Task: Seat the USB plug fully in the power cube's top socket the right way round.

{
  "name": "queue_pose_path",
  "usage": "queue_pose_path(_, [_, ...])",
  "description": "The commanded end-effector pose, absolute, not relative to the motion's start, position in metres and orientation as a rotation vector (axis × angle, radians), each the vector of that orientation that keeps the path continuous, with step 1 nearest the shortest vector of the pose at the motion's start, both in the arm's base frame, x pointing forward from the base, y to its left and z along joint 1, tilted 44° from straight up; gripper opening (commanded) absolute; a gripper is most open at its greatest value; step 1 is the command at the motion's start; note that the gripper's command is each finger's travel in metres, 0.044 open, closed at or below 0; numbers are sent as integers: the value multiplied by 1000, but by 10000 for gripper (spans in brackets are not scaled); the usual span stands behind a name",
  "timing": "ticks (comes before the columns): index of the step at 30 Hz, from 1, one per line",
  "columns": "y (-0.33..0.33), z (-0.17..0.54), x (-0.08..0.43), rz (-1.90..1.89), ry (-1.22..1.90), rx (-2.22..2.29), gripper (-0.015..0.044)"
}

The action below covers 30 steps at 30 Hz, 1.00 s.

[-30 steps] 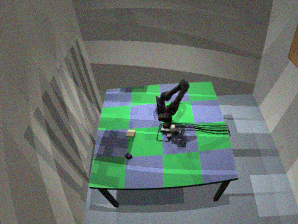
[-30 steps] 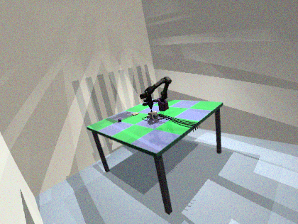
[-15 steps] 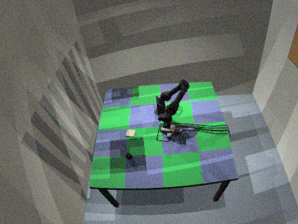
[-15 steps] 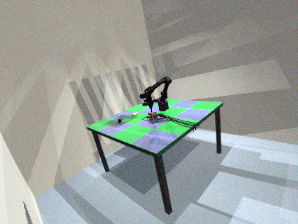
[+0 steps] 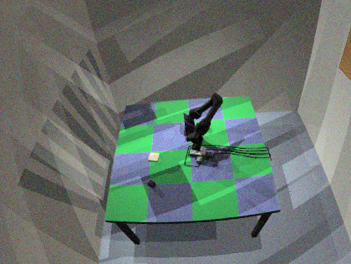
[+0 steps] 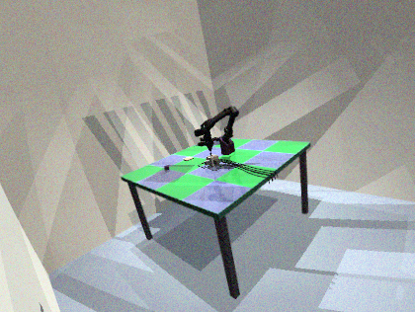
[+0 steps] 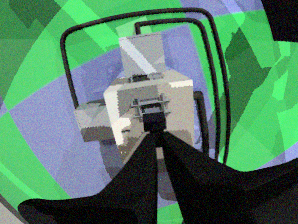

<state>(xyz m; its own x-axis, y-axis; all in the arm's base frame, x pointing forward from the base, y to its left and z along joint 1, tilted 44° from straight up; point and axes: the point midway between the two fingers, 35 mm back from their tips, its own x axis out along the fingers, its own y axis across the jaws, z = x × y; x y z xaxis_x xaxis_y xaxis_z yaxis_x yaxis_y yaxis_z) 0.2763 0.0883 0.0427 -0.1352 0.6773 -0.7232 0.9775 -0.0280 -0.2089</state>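
Note:
The power cube (image 5: 195,153) (image 6: 212,161) (image 7: 181,100) is a pale block with its top face up. The black USB plug (image 7: 154,120) stands at the socket (image 7: 145,101) on that top face, whose grey metal edges show around the plug's far side. My gripper (image 5: 198,147) (image 6: 210,152) (image 7: 157,139) points down over the cube and is shut on the USB plug. How deep the plug sits and which way round it is cannot be told; the fingers hide its near side.
Grey plugs (image 7: 142,54) (image 7: 94,123) stick out of the cube's sides, with black cables (image 5: 251,150) (image 6: 251,171) (image 7: 63,60) looping around it to the table's edge. A cream block (image 5: 154,157) (image 6: 188,159) and a small dark cube (image 5: 151,183) (image 6: 166,168) lie on the checkered table (image 5: 125,205) (image 6: 188,188).

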Motion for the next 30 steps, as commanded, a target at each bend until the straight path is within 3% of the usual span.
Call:
queue_pose_path(1, [86,45,277,-983,1843,1725,0])
queue_pose_path(30, [76,56,279,-954,1849,1711,0])
